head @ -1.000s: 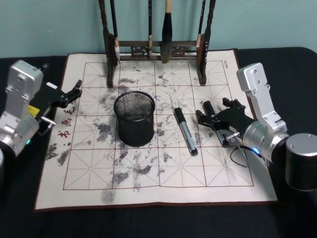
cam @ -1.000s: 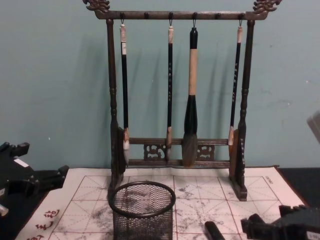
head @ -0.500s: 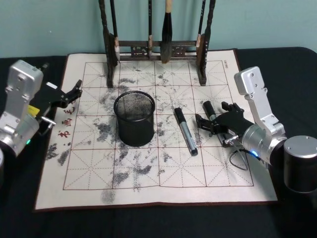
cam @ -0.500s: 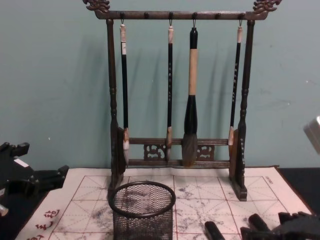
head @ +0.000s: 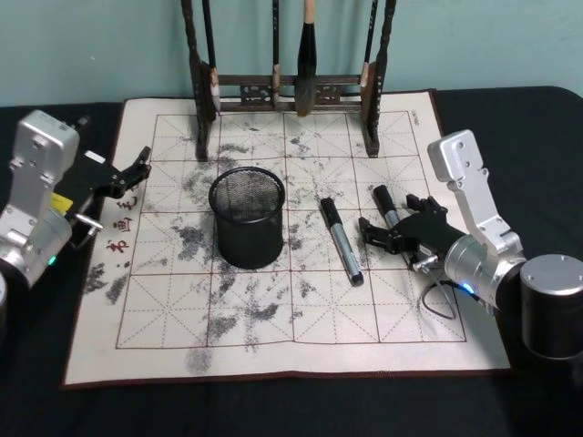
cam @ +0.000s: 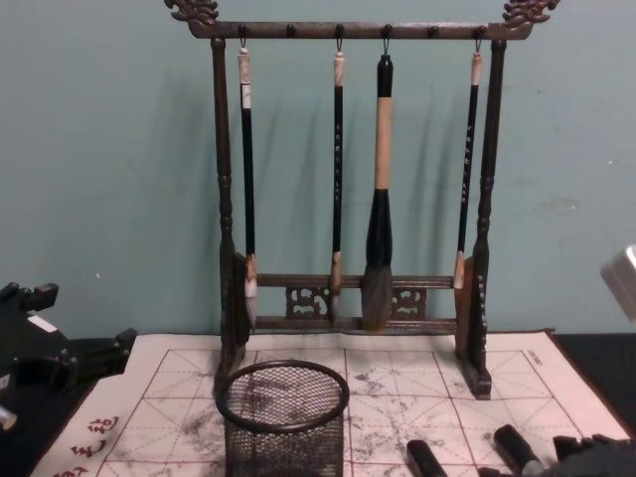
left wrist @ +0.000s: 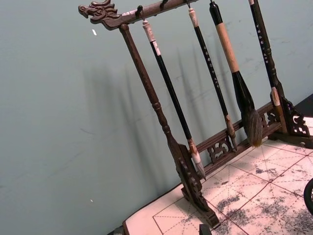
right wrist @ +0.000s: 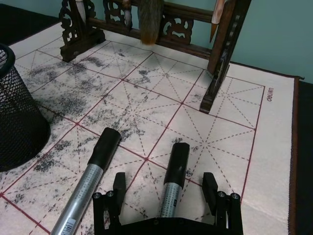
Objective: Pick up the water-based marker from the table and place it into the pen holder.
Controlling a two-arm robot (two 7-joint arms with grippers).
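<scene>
You've nothing lifted yet: your right end effector point(right wrist: 164, 181) sits low, fingers apart astride the water-based marker point(right wrist: 176, 161) lying on the worktop's point(head: 36, 401) mat, the mesh pen holder point(head: 248, 217) waits empty nearby, and your left end effector point(head: 127, 173) is parked.

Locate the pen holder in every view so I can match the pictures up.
Head view: pen holder left of centre, in front of the brush rack.
Chest view: bottom centre, below the rack's rail.
Right wrist view: mesh wall cut off at the edge.
Left wrist view: dark curved sliver at the edge, likely its rim.
Shared landmark: the brush rack.
</scene>
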